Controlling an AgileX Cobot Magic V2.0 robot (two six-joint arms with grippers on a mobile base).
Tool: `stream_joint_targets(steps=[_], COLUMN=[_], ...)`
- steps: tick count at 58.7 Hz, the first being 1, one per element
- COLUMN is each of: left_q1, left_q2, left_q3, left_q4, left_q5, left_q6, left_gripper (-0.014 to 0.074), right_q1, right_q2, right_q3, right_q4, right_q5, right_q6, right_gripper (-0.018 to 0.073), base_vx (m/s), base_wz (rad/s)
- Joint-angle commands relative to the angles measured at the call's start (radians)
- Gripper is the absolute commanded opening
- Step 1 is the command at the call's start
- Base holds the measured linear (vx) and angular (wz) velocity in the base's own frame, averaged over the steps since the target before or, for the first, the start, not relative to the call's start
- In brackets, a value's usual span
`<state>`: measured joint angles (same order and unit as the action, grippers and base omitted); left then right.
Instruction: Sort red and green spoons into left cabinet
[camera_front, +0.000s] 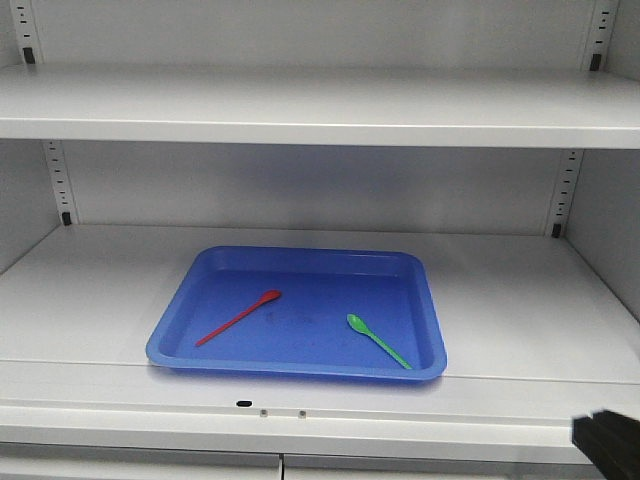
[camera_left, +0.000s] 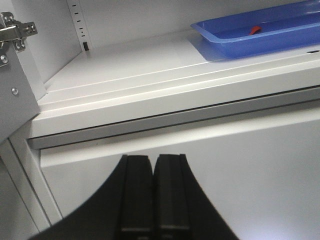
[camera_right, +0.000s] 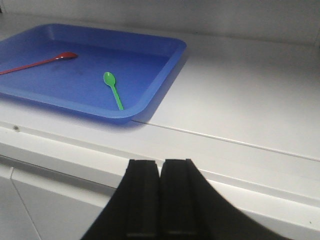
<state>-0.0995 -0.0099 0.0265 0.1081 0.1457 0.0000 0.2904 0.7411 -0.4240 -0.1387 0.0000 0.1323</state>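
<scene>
A: Counting first: one red spoon (camera_front: 240, 316), one green spoon (camera_front: 378, 340), one blue tray (camera_front: 190, 300), all on the lower shelf (camera_front: 520, 300) of the grey cabinet (camera_front: 320, 180). Spoons lie apart inside the tray, red toward its left, green toward its right.

B: Front view alone takes in the upper shelf (camera_front: 320, 105) and both slotted rails (camera_front: 57, 180). Of the arms it catches only a black corner, lower right.

A: Left wrist view shows a door hinge (camera_left: 15, 32) nowhere else; just a scrap of red spoon clears the tray wall, green one hidden.

B: Left gripper (camera_left: 152, 195): jaws pressed together, nothing between. Right gripper (camera_right: 160, 197): same, closed and empty, in front of the shelf's front edge. Red handle is cut off in the right wrist view.
</scene>
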Motion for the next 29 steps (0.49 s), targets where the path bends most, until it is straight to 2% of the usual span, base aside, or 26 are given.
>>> stream_joint_targets(steps=[1, 6, 11, 26, 29], left_q1=[0.001, 0.001, 0.001, 0.001, 0.001], left_q2=[-0.020, -0.020, -0.020, -0.020, -0.020], left_q3=[0.017, 0.017, 0.017, 0.017, 0.017], left_q4=[-0.009, -0.009, -0.009, -0.009, -0.009], left_q5=[-0.073, -0.073, -0.073, -0.073, -0.073], left_q6=[0.000, 0.000, 0.000, 0.000, 0.000], left_gripper=[-0.0003, -0.0003, -0.0003, -0.0003, -0.0003], right_q1=[-0.010, -0.060, -0.127, -0.247, -0.274], right_q2=[-0.125, -0.250, -0.366, -0.730, -0.772], right_q3=[0.064, 0.174, 0.261, 0.465, 0.460], right_q4=[0.092, 0.128, 0.121, 0.114, 0.112], right_q5=[-0.159, -0.219, -0.234, -0.191, -0.124], right_q6=[-0.091, -0.080, -0.046, -0.028, -0.026], right_gripper=[-0.0003, -0.0003, -0.0003, -0.0003, -0.0003], base_vx=[0.00, 0.00, 0.00, 0.00, 0.00], base_wz=[0.00, 0.00, 0.00, 0.00, 0.00])
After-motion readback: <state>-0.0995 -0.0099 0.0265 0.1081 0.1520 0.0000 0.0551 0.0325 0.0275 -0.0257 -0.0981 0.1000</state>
